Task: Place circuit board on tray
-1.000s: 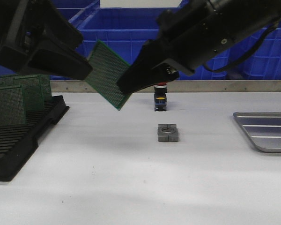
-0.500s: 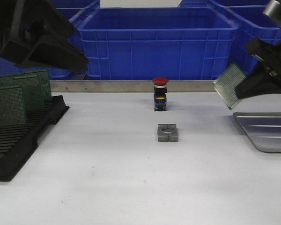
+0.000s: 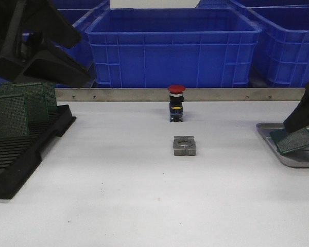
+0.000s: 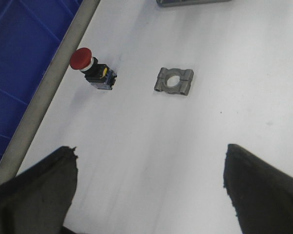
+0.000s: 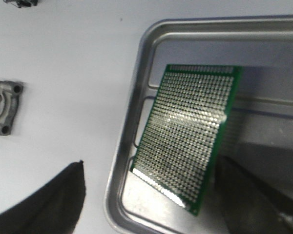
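The green circuit board (image 5: 190, 136) lies tilted in the silver-grey tray (image 5: 136, 87), its low edge on the tray floor and its high edge next to one finger of my right gripper (image 5: 151, 195). That gripper is open, its other finger well clear of the board. In the front view the board (image 3: 296, 140) sits on the tray (image 3: 265, 135) at the far right, under my right gripper (image 3: 305, 110). My left gripper (image 4: 149, 161) is open and empty, held high at the left (image 3: 51, 62) above the rack.
A black slotted rack (image 3: 20, 154) with several green boards (image 3: 20, 105) stands at the left. A red push button (image 3: 176, 103) and a grey metal clamp block (image 3: 185, 145) sit mid-table. Blue crates (image 3: 172, 46) line the back behind a metal rail.
My right gripper carried the board from the table's middle to the right, lowered it into the tray and opened. My left gripper stayed high at the left.
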Robot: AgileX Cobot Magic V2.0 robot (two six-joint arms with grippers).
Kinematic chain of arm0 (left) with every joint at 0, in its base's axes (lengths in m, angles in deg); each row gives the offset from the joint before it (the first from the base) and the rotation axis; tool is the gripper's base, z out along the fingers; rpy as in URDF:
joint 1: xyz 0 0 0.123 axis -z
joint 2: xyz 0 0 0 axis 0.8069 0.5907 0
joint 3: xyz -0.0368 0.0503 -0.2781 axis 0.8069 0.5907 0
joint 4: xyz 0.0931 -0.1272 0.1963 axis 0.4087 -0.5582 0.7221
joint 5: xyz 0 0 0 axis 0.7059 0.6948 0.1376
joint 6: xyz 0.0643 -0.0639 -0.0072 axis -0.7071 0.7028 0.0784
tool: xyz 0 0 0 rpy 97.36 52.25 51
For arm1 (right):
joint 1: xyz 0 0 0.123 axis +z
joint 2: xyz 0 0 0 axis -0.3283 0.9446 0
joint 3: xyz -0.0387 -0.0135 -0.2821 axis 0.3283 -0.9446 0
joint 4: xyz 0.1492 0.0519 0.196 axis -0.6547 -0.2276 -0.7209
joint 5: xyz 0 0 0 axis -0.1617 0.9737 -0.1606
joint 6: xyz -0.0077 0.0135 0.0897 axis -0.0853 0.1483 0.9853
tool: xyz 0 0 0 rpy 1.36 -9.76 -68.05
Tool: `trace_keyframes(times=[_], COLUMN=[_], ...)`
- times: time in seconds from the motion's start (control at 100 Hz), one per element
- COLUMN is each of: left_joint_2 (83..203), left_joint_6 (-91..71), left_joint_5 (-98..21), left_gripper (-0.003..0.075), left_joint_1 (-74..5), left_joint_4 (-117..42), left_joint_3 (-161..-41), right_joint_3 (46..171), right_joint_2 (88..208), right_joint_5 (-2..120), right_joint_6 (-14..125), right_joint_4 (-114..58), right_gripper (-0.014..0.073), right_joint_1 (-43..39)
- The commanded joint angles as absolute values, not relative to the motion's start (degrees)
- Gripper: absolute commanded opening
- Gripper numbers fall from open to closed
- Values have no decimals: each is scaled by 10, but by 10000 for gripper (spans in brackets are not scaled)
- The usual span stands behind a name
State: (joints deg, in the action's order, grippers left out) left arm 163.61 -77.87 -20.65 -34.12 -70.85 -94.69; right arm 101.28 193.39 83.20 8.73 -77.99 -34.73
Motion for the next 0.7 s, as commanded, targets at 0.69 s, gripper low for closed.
trace_keyframes(times=[0.69], left_joint_2=[1649], left_joint_6=[-698], left_joint_5=[-194], left_gripper=[532], left_joint_1=[-524], left_joint_4=[-516], left_joint_3=[-1002], right_joint_3=[1026], right_joint_2=[1843], right_joint_5=[811], right_joint_6=[84], right_joint_4=[-757], right_gripper=[618], right_joint_1=[-372])
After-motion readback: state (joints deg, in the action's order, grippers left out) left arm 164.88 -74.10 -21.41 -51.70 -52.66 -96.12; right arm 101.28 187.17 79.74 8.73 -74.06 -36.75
